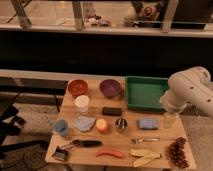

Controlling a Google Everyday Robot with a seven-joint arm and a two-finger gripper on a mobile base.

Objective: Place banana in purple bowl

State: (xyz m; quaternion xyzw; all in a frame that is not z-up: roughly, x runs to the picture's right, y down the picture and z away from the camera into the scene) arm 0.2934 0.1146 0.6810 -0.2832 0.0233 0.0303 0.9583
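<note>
The purple bowl (110,88) stands at the back middle of the wooden table (90,155), right of the orange-red bowl (78,87). The banana (145,157) lies near the table's front edge, right of centre, pale yellow and long. My white arm comes in from the right, and the gripper (170,119) hangs pointing down over the table's right side, in front of the green tray (146,93). It is above and to the right of the banana, and apart from it. Nothing shows in it.
Between bowls and banana lie a white cup (81,104), a black block (112,111), a blue cup (61,127), a blue cloth (84,123), an orange fruit (102,125), a metal cup (121,123), a blue sponge (147,123), a fork (145,140), grapes (177,151) and an orange carrot-like item (110,154).
</note>
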